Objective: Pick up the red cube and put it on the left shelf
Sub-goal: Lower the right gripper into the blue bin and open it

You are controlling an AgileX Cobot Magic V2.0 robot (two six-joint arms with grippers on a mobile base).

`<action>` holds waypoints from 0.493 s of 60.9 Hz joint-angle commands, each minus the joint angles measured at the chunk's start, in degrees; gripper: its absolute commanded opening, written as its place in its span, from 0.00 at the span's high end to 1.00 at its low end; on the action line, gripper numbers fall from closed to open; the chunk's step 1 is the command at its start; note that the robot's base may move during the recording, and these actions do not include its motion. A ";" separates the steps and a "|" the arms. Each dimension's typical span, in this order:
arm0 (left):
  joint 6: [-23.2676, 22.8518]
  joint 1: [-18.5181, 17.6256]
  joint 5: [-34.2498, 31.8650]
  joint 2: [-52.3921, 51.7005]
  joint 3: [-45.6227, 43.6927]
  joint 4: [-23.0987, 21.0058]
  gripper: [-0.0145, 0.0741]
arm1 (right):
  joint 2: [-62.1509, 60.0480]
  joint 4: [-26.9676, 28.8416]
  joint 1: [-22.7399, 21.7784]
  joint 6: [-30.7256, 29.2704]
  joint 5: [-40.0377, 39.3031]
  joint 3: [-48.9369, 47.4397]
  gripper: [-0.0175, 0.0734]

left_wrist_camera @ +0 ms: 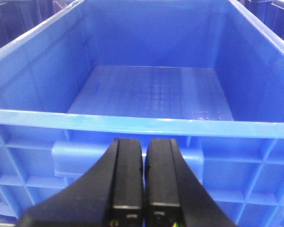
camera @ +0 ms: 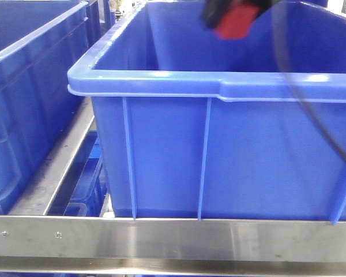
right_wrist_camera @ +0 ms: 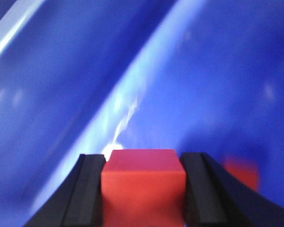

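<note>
Right gripper (right_wrist_camera: 143, 163) on your rig: clamped on the red cube (right_wrist_camera: 143, 189), a finger against each side. Your left gripper (left_wrist_camera: 143, 147): fingers pressed together, holding nothing, just before the near rim of the blue crate (left_wrist_camera: 146, 125). Front view shows you the steel shelf (camera: 173, 236) nearest, crate on it, cube held over the crate's far inside.

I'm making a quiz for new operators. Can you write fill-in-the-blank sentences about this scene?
1. The right gripper is ____ on the red cube.
2. The left gripper holds ____ between its closed fingers.
3. The crate facing the left gripper is ____ in colour.
4. In the front view, the red cube shows at the ____ edge of the picture.
Missing words: shut; nothing; blue; top.
</note>
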 commanded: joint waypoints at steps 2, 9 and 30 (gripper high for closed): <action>-0.05 0.12 -4.91 -1.07 1.32 -0.38 0.72 | 3.09 0.39 0.01 -0.81 -3.62 -5.32 0.63; -0.05 0.12 -4.91 -1.07 1.32 -0.38 0.72 | 7.43 0.33 0.01 -0.81 -4.81 -6.86 0.63; -0.05 0.12 -4.91 -1.07 1.32 -0.38 0.72 | 16.01 -0.35 0.01 -0.81 -7.02 -7.35 0.63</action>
